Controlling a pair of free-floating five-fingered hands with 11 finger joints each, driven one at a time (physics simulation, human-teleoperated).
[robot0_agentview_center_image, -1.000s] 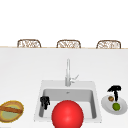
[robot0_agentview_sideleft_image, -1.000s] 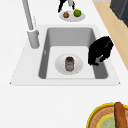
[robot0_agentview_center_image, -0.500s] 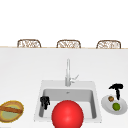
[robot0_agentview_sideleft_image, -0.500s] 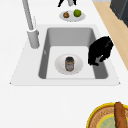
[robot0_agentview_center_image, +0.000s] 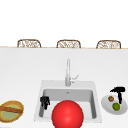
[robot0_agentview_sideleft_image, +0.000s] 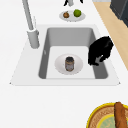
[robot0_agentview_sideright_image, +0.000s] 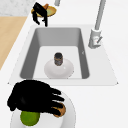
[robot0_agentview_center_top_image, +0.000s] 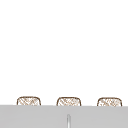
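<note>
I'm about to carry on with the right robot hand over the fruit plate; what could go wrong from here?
The right robot hand hovers above the plate, fingers still clear of the green fruit and brown fruit; lowering may nudge one off the rim. The plate sits near the sink edge, so a rolling fruit might drop in by the jar. The left robot hand hangs at the basin's side, possibly in the way.

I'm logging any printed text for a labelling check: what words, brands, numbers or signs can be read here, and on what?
None can be read.
The jar on the plate in the sink has a dark band that may be a label, too blurred to read.
The plate with the fruit under the right robot hand is plain.
</note>
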